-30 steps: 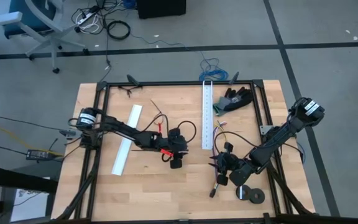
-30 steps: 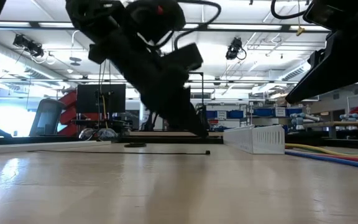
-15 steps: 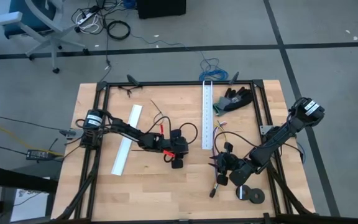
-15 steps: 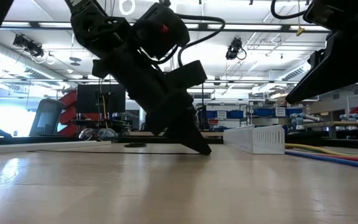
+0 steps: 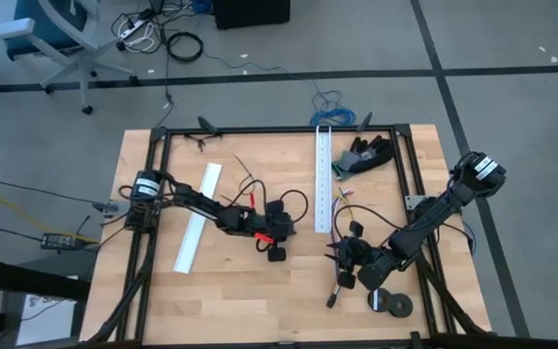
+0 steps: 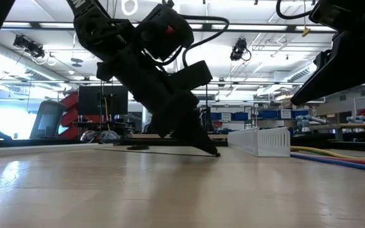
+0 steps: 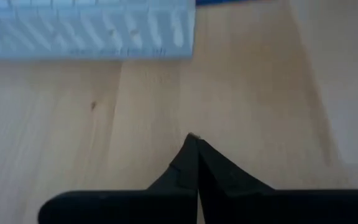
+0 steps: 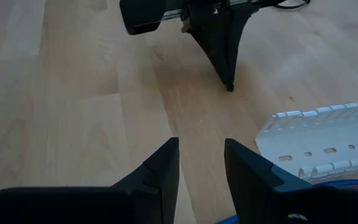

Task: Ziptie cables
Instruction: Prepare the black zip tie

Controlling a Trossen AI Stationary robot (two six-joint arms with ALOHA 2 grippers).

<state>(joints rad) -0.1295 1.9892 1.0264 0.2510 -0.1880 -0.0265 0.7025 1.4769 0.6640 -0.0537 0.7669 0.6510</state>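
Left gripper [image 6: 215, 152] pinched fully together, tip down on the table [image 5: 260, 291] near the middle, just beside the near end of the white channel [image 5: 323, 179]; thin black ziptie [image 6: 157, 152] flat on the wood, running up to that tip, hold on it not discernible. Right gripper [image 8: 201, 162] low over the right side of the table, fingers parted with nothing between them. Cables [image 6: 341, 156] on the table by the channel, beneath the right arm.
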